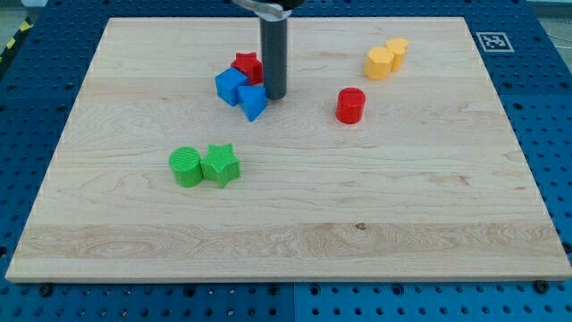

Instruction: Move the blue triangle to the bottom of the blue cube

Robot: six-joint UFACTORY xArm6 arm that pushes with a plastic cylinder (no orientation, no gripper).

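Note:
The blue triangle lies on the wooden board just below and right of the blue cube, touching it. A red block, star-like in shape, sits right behind the blue cube toward the view's top. My tip stands right beside the blue triangle on its right, touching or nearly touching it. The dark rod rises from there to the view's top.
A red cylinder stands right of my tip. Two yellow blocks sit together at the upper right. A green cylinder and a green star sit side by side at the left centre.

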